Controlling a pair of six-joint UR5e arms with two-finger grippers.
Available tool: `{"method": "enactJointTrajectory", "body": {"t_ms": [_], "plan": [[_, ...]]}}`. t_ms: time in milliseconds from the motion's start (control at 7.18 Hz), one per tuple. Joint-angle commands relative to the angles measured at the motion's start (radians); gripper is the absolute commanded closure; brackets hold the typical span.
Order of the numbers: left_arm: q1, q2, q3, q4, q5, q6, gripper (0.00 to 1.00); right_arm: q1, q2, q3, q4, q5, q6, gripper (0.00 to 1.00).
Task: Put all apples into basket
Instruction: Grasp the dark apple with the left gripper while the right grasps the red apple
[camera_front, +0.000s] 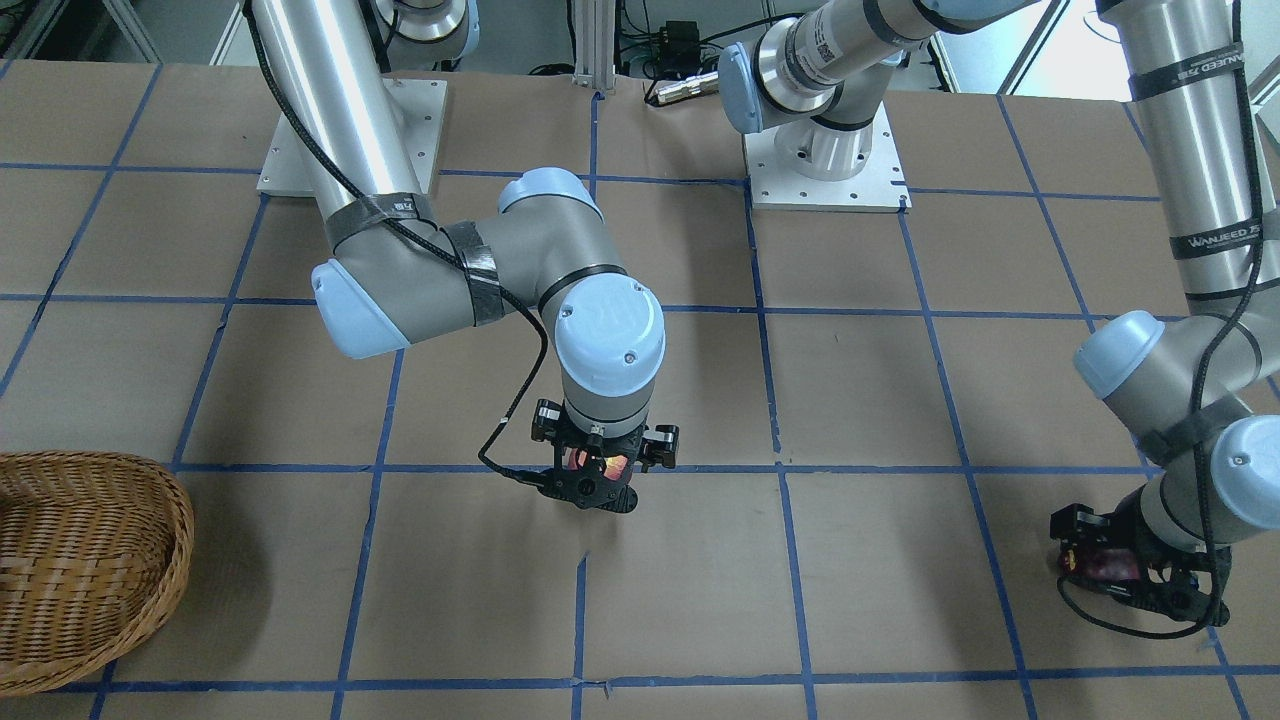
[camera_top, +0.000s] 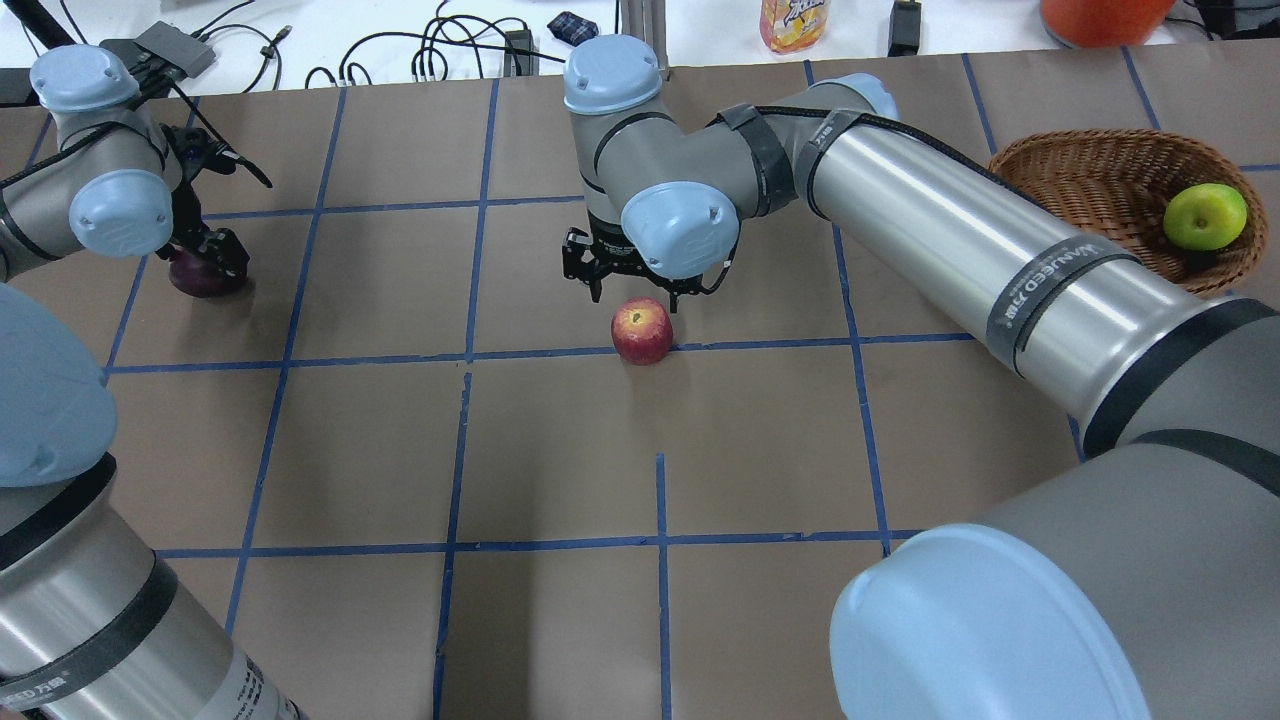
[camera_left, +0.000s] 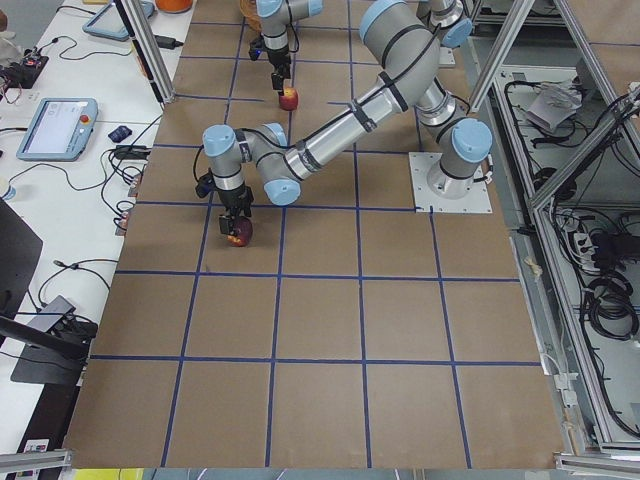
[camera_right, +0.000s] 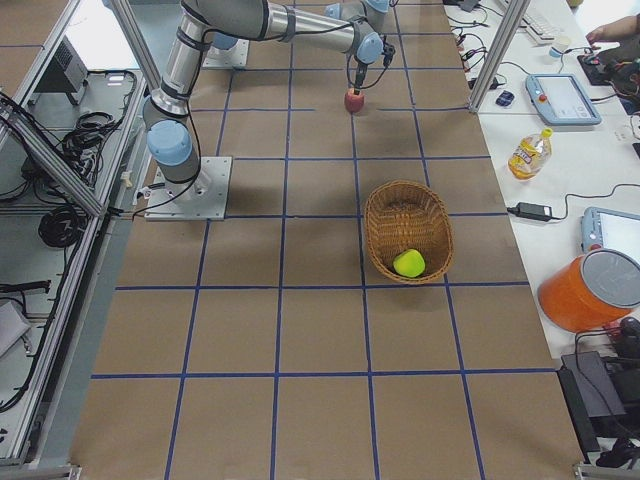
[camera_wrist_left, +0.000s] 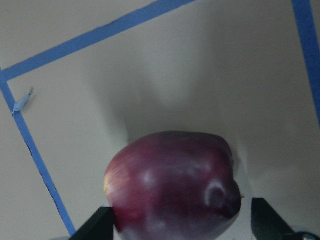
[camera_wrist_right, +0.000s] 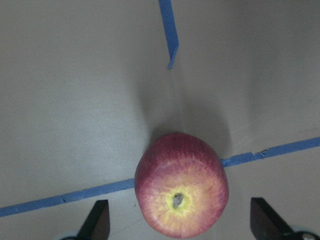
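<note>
The red apple with its yellowish stem patch sits on a blue tape line mid-table. My right gripper hangs just above it, open, with a finger on each side of the apple and clear of it. The dark maroon apple sits on the table at the far left. My left gripper is down around it, open, with its fingers close beside it. The lime-green apple lies inside the wicker basket at the far right.
The table is brown paper with a blue tape grid. The arm base plates stand at the robot's edge. Cables, a bottle and an orange bucket lie beyond the table's far edge.
</note>
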Motion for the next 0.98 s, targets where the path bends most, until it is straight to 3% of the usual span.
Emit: {"method": "enactJointTrajectory", "body": {"t_ms": [0, 279, 418, 557, 697, 836], "plan": [[0.026, -0.023, 0.024, 0.003, 0.002, 0.007, 0.00, 0.005, 0.013, 0.043, -0.005, 0.001, -0.002, 0.00], [0.049, -0.044, 0.035, 0.012, -0.013, 0.004, 0.00, 0.005, 0.044, 0.043, -0.048, 0.004, -0.002, 0.00], [0.049, -0.047, 0.035, 0.016, -0.014, 0.005, 0.29, 0.005, 0.064, 0.043, -0.092, 0.020, -0.002, 0.00], [0.043, -0.041, 0.035, 0.013, -0.027, 0.001, 0.66, 0.005, 0.070, 0.043, -0.094, 0.024, -0.002, 0.03], [0.028, -0.025, 0.033, 0.000, -0.074, -0.008, 0.76, 0.004, 0.067, 0.041, -0.093, 0.024, -0.009, 0.71], [-0.001, -0.006, 0.033, -0.038, -0.114, -0.055, 0.77, 0.004, 0.062, 0.038, -0.093, 0.024, -0.015, 1.00]]}}
